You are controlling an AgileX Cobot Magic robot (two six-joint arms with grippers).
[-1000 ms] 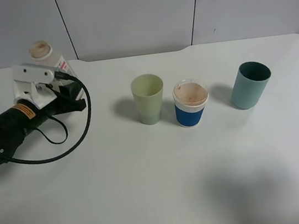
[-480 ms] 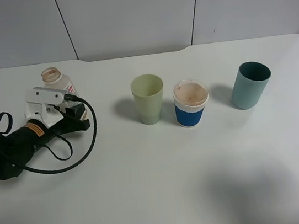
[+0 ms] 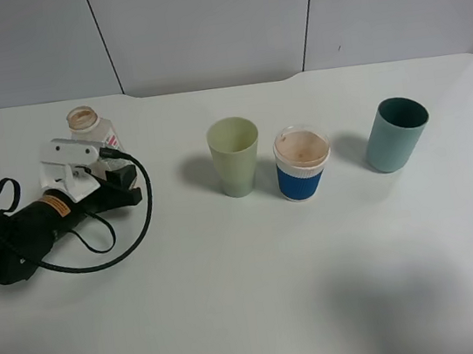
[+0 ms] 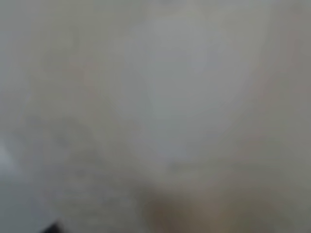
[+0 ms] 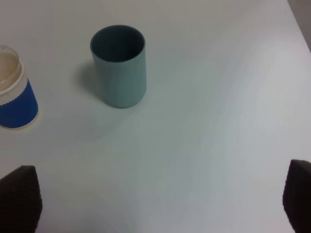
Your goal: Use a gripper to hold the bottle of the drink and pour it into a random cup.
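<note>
exterior high: looks down from above the near edge of the table (image 3: 256,315), facing the back wall, far enough to take in all three cups.
left wrist: pressed so close that everything blurs pale.
right wrist: looks down, fairly near.
shared: teal tumbler (image 5: 119,65) and blue-banded cup (image 5: 14,97).

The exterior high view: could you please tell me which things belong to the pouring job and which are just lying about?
Job: small translucent plastic bottle, left gripper, pale yellow-green plastic tumbler.
Lying about: white paper cup with blue band, teal tumbler.
</note>
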